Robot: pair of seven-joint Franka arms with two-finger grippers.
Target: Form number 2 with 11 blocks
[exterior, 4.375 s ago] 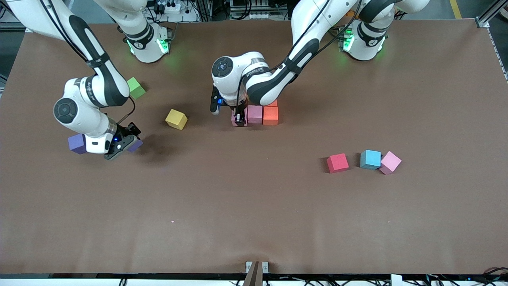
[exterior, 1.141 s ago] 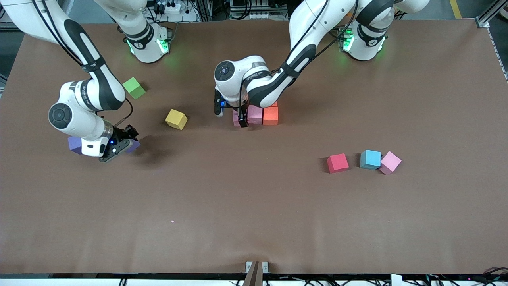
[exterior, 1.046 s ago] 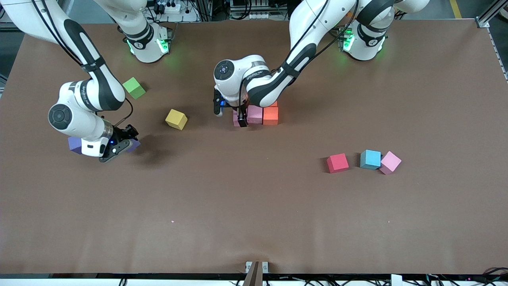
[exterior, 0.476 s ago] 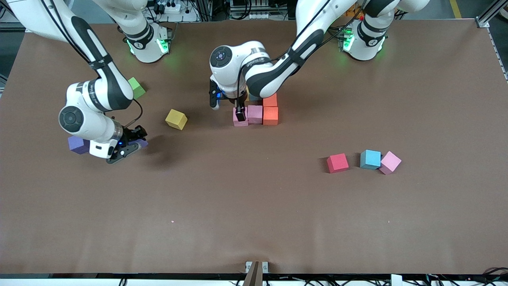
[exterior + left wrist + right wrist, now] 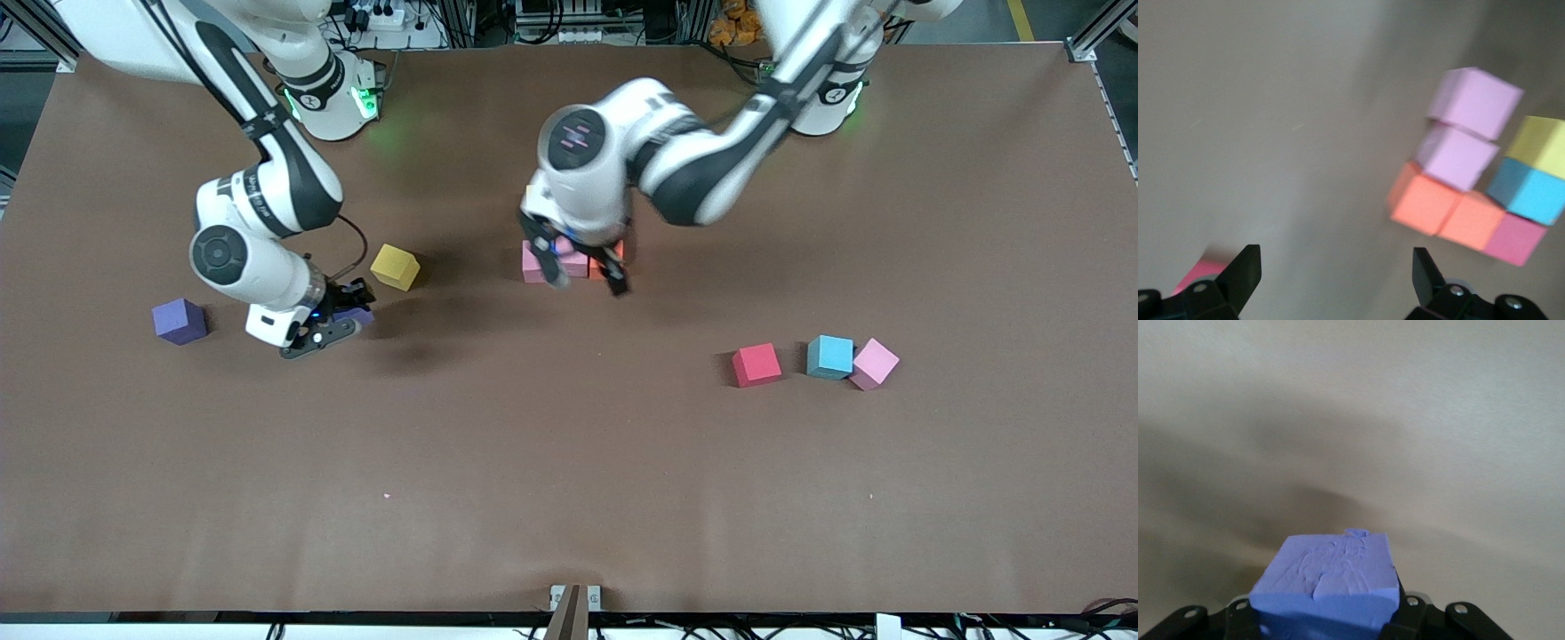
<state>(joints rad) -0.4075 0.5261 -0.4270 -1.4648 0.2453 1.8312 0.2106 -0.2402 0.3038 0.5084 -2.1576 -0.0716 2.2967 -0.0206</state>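
- Right gripper (image 5: 333, 324), clamped on a purple block (image 5: 1328, 577), hung beside the yellow cube (image 5: 395, 267).
- Left gripper (image 5: 582, 277), jaws wide and empty, hovered over the partly built number 2 (image 5: 1475, 177), farther toward the left arm's end than that yellow cube.

Both arms are showing glossy white shells with black bands at the joints, and black cables are running along their links. Green lights are glowing on the round bases. The left hand (image 5: 582, 277) is showing black fingers (image 5: 1245, 270) under a white wrist with a dark round cap. The right hand (image 5: 324, 327) is showing a blue light and silver screws on its black body.
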